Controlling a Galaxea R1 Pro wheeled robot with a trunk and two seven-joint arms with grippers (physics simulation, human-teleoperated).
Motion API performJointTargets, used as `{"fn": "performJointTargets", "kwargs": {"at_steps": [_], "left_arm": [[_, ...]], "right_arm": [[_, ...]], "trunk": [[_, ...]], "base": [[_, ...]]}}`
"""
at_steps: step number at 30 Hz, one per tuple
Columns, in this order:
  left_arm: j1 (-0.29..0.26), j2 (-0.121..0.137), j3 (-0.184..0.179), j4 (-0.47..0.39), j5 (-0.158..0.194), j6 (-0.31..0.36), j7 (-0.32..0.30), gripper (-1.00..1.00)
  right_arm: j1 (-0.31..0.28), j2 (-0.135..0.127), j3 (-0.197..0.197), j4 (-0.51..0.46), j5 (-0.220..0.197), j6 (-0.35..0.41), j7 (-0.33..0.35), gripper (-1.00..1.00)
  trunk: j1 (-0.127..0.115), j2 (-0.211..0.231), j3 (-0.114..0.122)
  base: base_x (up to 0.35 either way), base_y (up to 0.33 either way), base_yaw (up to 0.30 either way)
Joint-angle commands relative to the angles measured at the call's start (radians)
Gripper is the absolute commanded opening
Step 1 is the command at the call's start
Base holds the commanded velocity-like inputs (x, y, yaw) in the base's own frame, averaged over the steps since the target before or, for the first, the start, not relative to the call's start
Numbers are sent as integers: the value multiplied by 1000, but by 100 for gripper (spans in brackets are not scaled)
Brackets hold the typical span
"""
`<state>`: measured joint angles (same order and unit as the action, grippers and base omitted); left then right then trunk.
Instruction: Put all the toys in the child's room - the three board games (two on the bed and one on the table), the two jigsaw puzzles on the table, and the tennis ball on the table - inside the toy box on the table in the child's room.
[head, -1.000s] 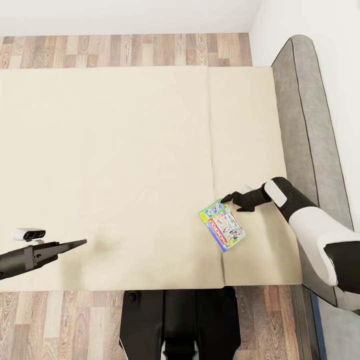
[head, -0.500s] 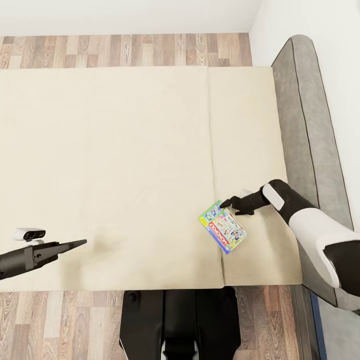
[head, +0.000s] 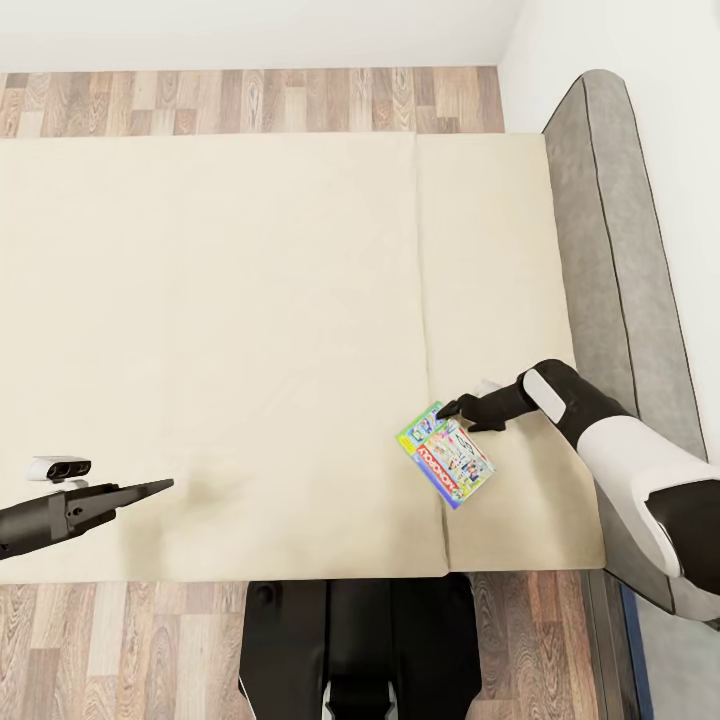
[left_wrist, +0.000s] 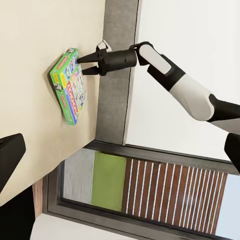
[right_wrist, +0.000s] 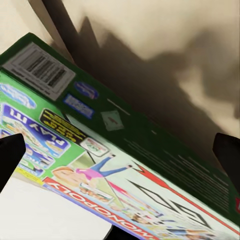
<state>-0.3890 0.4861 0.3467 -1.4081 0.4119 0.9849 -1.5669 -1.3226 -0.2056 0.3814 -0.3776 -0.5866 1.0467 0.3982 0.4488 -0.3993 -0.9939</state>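
Note:
A Monopoly-style board game (head: 446, 462) with a green edge lies flat on the beige bed (head: 250, 300), near its front edge and headboard end. My right gripper (head: 447, 408) is open at the box's far corner, one finger on either side of the green edge. The left wrist view shows the same box (left_wrist: 70, 87) with the right gripper (left_wrist: 82, 65) at its corner. In the right wrist view the box (right_wrist: 115, 150) lies between my right gripper's spread fingertips (right_wrist: 11, 159). My left gripper (head: 150, 488) hovers open over the bed's front left, holding nothing.
A grey padded headboard (head: 610, 250) runs along the bed's right side, against a white wall. Wood-plank floor (head: 250, 100) shows beyond the bed and in front of it, by my black base (head: 360, 640). A dark-framed window (left_wrist: 125, 185) appears in the left wrist view.
My right gripper has edged a little lower and further onto the game box's far corner. The box has barely shifted. The left arm is still.

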Motion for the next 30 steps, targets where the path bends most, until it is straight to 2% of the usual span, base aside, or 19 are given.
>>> {"fn": "performJointTargets", "kwargs": {"at_steps": [1, 30], "left_arm": [[-1, 0, 0, 0, -1, 11, -4, 100], [-1, 0, -2, 0, -2, 11, -4, 100]], "right_arm": [[2, 6, 3, 0, -21, 0, 14, 100], [3, 10, 4, -4, -20, 0, 19, 100]], "trunk": [[1, -1, -1], [1, -1, -1]], "base": [[0, 0, 0], [0, 0, 0]]}}
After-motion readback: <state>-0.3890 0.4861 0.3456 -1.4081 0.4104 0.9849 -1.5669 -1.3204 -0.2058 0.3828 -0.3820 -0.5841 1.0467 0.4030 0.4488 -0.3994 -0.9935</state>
